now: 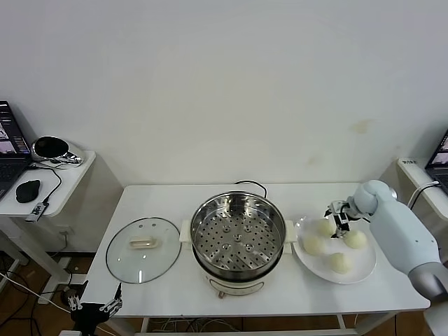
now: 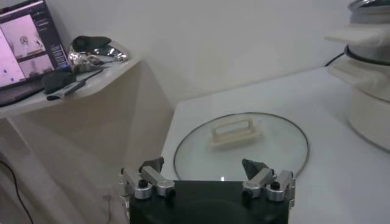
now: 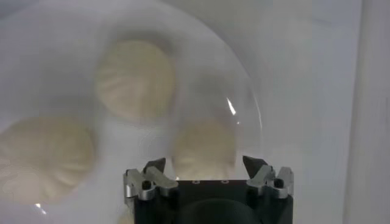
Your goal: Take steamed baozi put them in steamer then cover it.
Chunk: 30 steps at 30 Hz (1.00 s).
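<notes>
We find the four pleated cream-white steamed baozi sitting on a flat white plate at the lower right of the head view, just beside the round shiny stainless-steel steamer, whose perforated tray holds nothing yet. Our right gripper hovers low over the upper part of the plate, right over one of the buns, its fingers spread and holding nothing; the right wrist view shows a bun directly below the spread tips. The round clear glass cover with its cream-white bar handle lies flat on the white table at the lower left, well apart from the buns. Our left gripper waits parked in front of the table edge at the bottom left, fingers likewise spread.

We judge the buns to be light, soft and easily dented, with a slightly pleated skin, so we would take one across its widest part, low on the dome, with a gentle squeeze only. The cover looks rigid, heavier and breakable; its bar handle is the one sensible place to grip
</notes>
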{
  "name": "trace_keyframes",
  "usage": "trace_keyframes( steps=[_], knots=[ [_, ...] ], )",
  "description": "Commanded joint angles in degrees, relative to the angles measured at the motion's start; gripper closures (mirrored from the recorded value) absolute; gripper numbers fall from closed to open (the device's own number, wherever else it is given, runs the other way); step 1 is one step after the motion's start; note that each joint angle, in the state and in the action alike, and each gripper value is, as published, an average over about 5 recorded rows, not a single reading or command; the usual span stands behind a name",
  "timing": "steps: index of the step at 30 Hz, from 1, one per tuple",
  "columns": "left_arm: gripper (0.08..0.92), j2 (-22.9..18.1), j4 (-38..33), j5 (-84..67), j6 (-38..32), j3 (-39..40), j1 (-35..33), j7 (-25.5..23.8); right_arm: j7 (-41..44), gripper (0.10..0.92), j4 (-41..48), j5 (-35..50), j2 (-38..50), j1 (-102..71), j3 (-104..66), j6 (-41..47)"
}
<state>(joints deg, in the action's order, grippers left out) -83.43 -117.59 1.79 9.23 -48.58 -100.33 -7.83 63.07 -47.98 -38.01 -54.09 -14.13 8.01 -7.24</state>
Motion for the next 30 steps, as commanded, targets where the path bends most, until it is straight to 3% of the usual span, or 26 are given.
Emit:
trace_keyframes(
  steps=[1, 10, 19, 30],
  knots=[
    [0.177, -0.12, -0.14, 0.2, -0.08, 0.14, -0.26, -0.02, 0.03, 0.404, 0.14, 0.42, 0.07, 0.11, 0.03, 0.13],
    [0.177, -0.06, -0.42, 0.35, -0.04, 0.46, -0.15, 0.01, 2.21, 0.455, -5.3, 6.36, 4.43, 1.76, 1.83, 1.86],
    [0.177, -0.01, -2.62, 1.97, 0.67, 1.11, -0.44, -0.14, 7.4, 0.455, -13.36, 20.98, 9.48, 18.13, 14.81, 3.78],
    [0.177, 0.08, -3.16, 1.77, 0.75, 0.99, -0.3, 1.57, 15.26, 0.45, -10.41, 35.31, -0.79, 37.93, 30.79, -0.88]
  ],
)
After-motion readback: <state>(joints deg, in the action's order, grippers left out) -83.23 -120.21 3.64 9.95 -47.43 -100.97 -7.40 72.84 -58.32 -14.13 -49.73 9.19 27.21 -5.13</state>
